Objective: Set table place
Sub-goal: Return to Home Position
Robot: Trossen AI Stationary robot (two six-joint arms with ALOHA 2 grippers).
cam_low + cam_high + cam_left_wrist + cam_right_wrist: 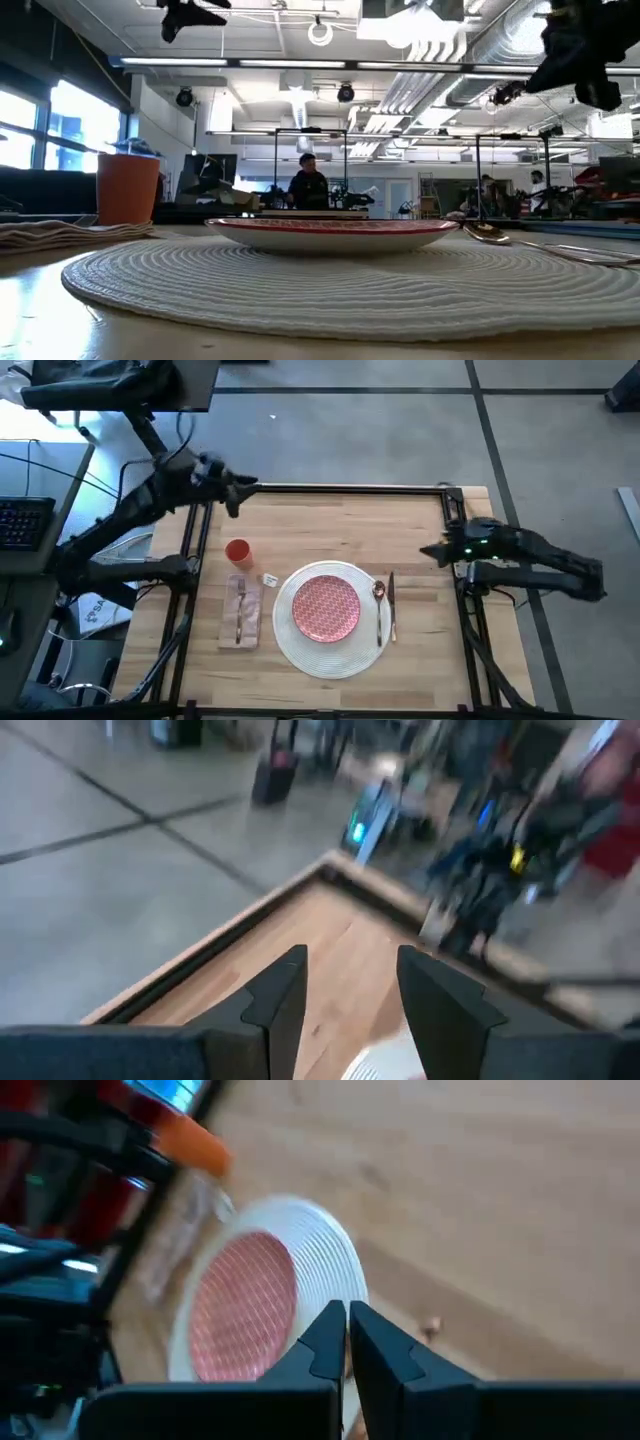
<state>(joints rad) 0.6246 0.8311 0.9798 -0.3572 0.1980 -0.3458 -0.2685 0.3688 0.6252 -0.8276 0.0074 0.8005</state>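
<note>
While L gripper (352, 960) gapes empty, R gripper (347, 1312) fingers (322, 1342) touch, empty.

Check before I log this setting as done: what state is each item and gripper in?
Placemat: flat, under plate.
Plate: face up, empty.
Napkin: folded flat.
Fork: lying on napkin.
Spoon: lying on placemat beside plate.
Knife: lying beside spoon.
Cup: upright.
Left gripper: open, empty.
Right gripper: shut, empty.
</note>
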